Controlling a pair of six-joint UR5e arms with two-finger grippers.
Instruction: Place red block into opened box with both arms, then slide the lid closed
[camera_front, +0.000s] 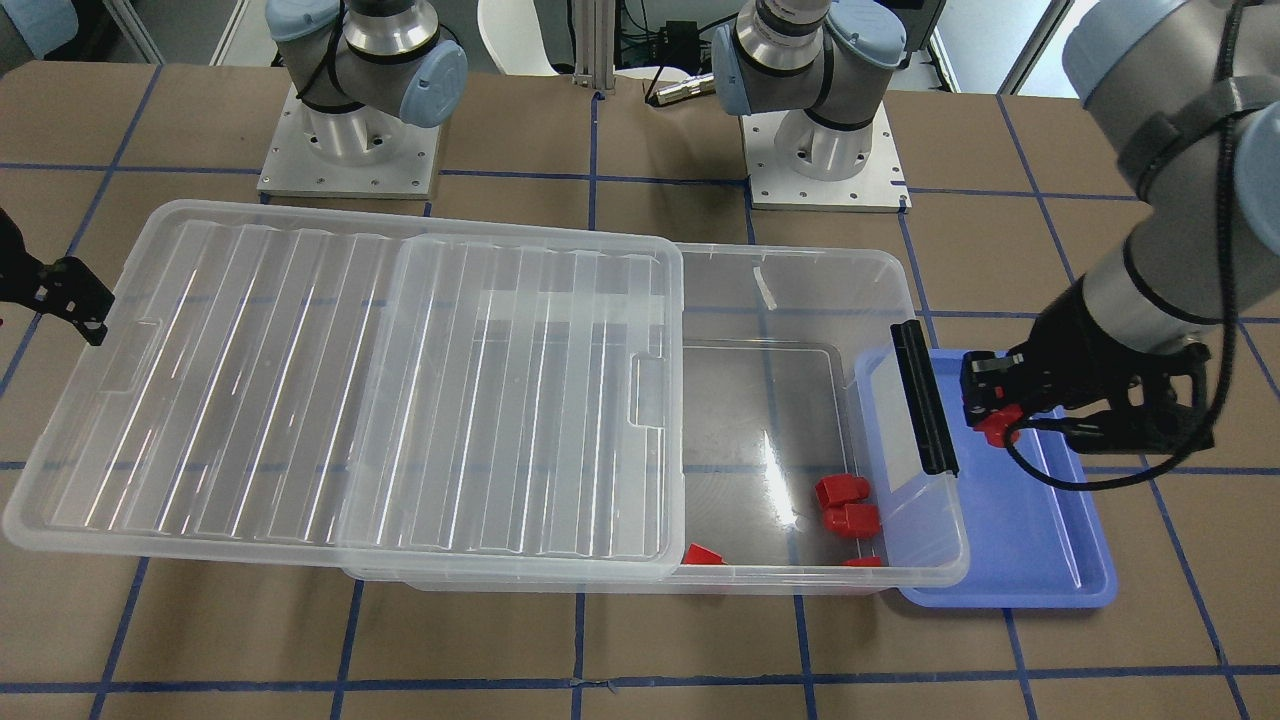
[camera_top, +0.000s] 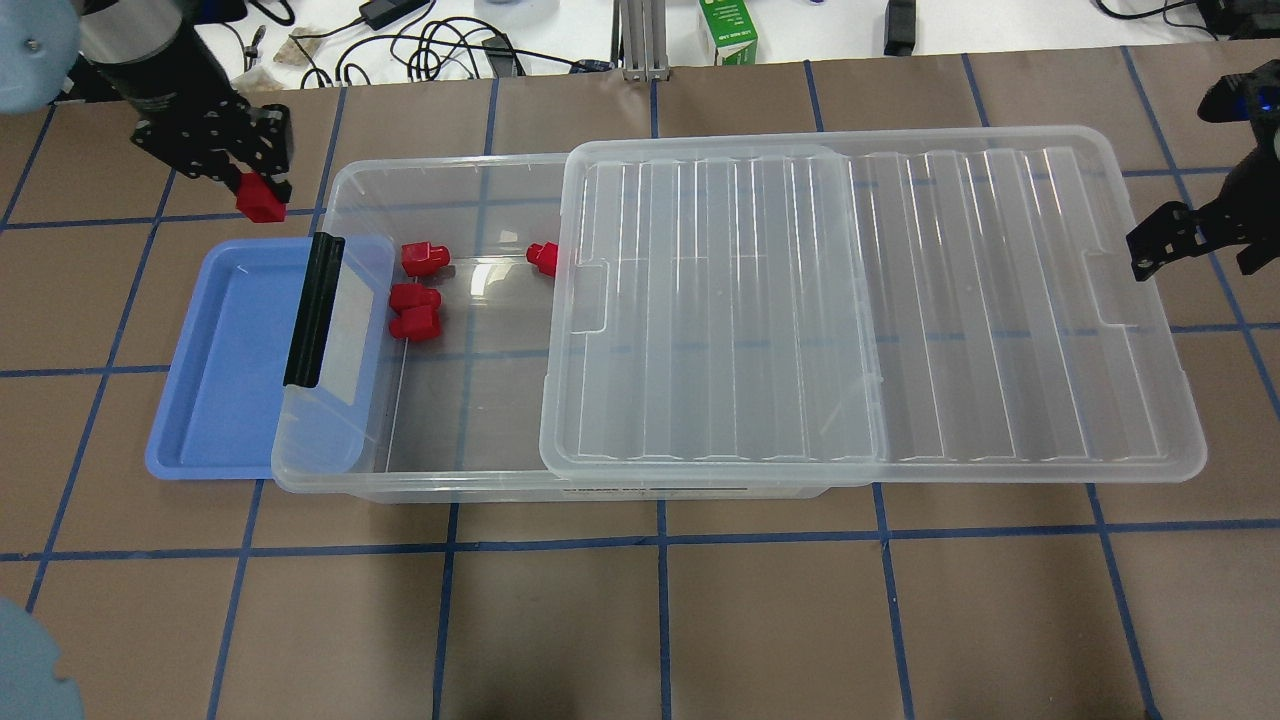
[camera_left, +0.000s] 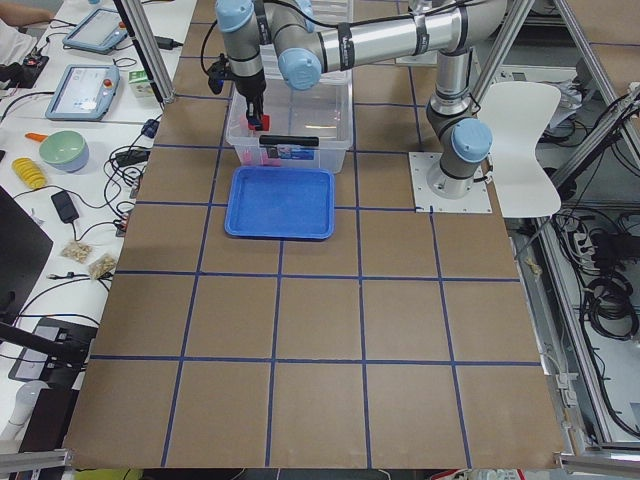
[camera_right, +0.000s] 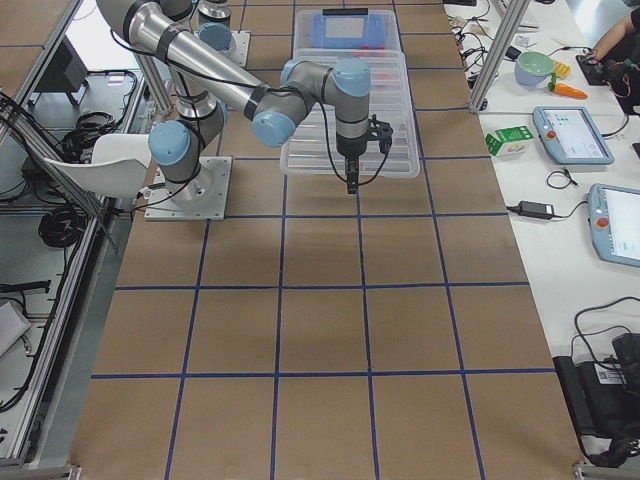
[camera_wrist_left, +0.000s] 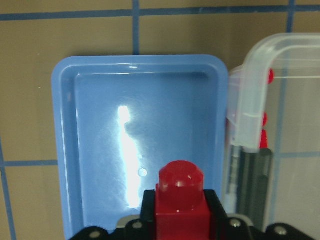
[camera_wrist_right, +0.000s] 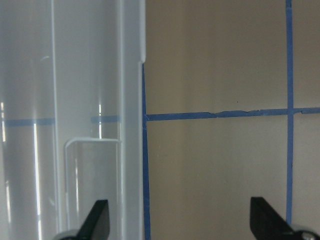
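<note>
You have the red block (camera_wrist_left: 180, 197) pinched in the left gripper (camera_top: 252, 183), jaws closed on its square body from both sides; its long axis runs along the gripper's own reach, roughly upright, and the round stub points away from the wrist, down toward the blue tray (camera_wrist_left: 95, 150) beneath it. The block hangs clear of the tray, over the tray's end nearest the box (camera_top: 340, 180), just outside the box's short side with the black bar latch (camera_top: 312, 310) (so not over the box opening).

Inside the box, four other red blocks (camera_top: 424, 258) lie on the floor; three sit close together by the latch-side wall and one lies apart at the lid's edge, all in the half toward the long wall away from the robot.

The lid (camera_top: 870, 300) rests on the box's rim but sits off toward the robot's right; it covers that part of the box and overhangs well past the short end there, leaving the latch end open.

Your right gripper (camera_wrist_right: 182, 227) is spread wide and holds nothing; it hovers at the lid's outer short edge, one finger (camera_wrist_right: 99, 220) over the lid's rim and the other over the bare table (camera_wrist_right: 215, 60), so in the wrist view that edge falls between them; whether either finger touches the lid you cannot tell.
</note>
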